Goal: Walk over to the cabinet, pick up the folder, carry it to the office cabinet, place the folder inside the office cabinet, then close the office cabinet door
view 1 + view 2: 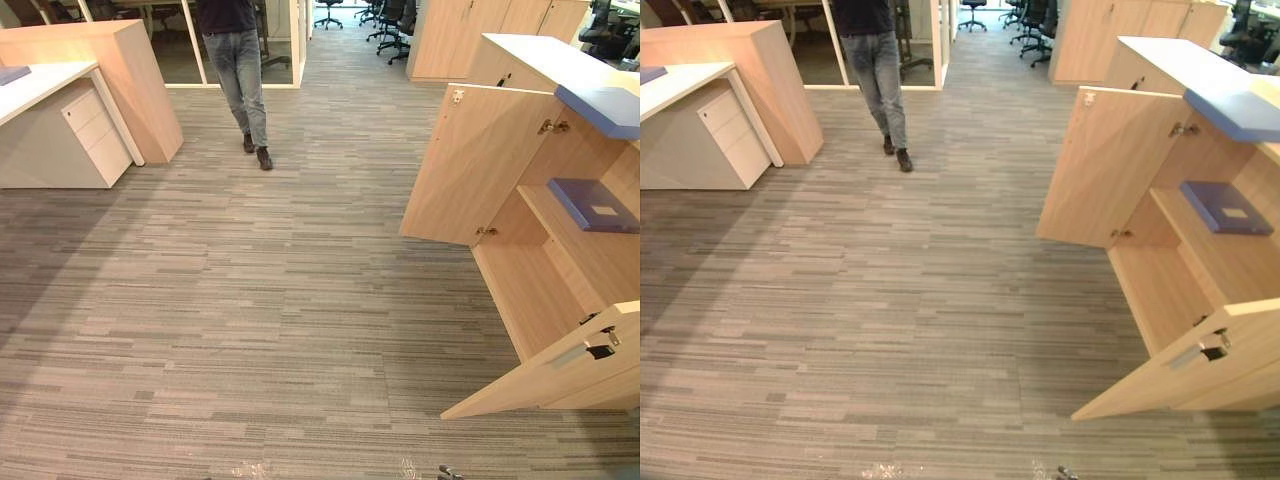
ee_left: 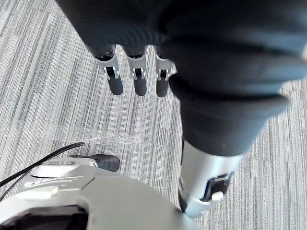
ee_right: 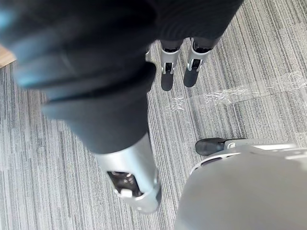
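Observation:
A blue folder point(image 1: 595, 205) lies flat on the middle shelf inside the light wood office cabinet point(image 1: 530, 280) at the right. Both cabinet doors stand open: the far door point(image 1: 480, 165) swings out toward the carpet, and the near door point(image 1: 560, 370), with a metal handle, juts out at the lower right. My left hand point(image 2: 136, 84) hangs over the grey carpet with straight fingers, holding nothing. My right hand point(image 3: 168, 74) hangs the same way, also holding nothing. Neither hand is near the cabinet.
A person point(image 1: 240, 80) in jeans walks at the back of the aisle. A white desk with a drawer unit point(image 1: 85, 135) and a wood partition stands at the far left. More cabinets and office chairs point(image 1: 395, 25) line the back. Striped grey carpet point(image 1: 250, 300) lies between.

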